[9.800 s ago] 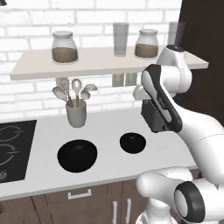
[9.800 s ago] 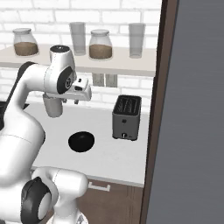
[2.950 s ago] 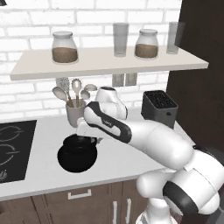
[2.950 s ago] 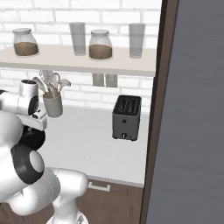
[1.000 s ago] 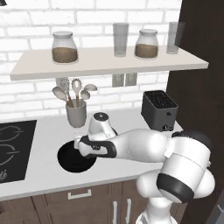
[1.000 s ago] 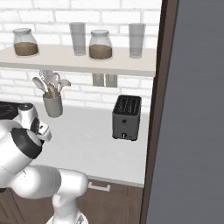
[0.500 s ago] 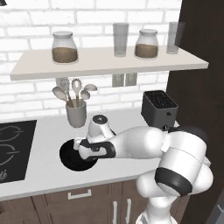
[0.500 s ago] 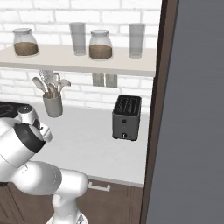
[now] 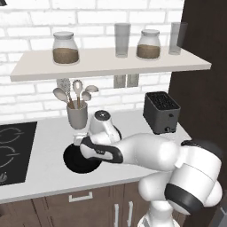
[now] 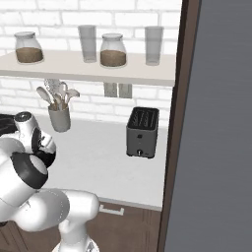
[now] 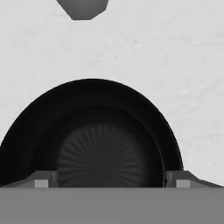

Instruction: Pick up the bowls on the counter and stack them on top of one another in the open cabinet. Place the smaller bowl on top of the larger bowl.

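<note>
1. Where the arm bends low over the counter (image 9: 44,164), the gripper (image 11: 109,179) hangs just above the bowls, and in the hand view its two finger tips (image 11: 41,180) stand far apart at either side of the inner bowl: the jaws are released and hold nothing.
2. In the hand view the smaller bowl (image 11: 107,157) sits nested inside the larger bowl (image 11: 39,118), its ribbed floor facing straight up at the camera.
3. Both bowls stand upright, mouths open to the ceiling; being round, neither has a long axis to speak of.
4. Their rims look roughly concentric, the larger one showing as a dark ring around the smaller.
5. In the left base view the larger bowl (image 9: 75,160) rests on the counter near its front edge, between the black cooktop (image 9: 11,150) and the toaster (image 9: 162,113), and partly hidden by the robot's hand.
6. The grey utensil cup (image 9: 77,116) with its spoons stands just behind the bowls, near the wall; its base shows at the top of the hand view (image 11: 83,8), apart from the larger bowl's rim.
7. The open cabinet (image 9: 111,64), a pale shelf on the white brick wall, is above the counter and carries two glass jars (image 9: 65,48) of brown contents and two drinking glasses (image 9: 122,40); no bowl is on it.
8. In the right base view the arm's white links cover the bowls, so whether the finger tips touch the smaller bowl's rim cannot be told from there.
</note>
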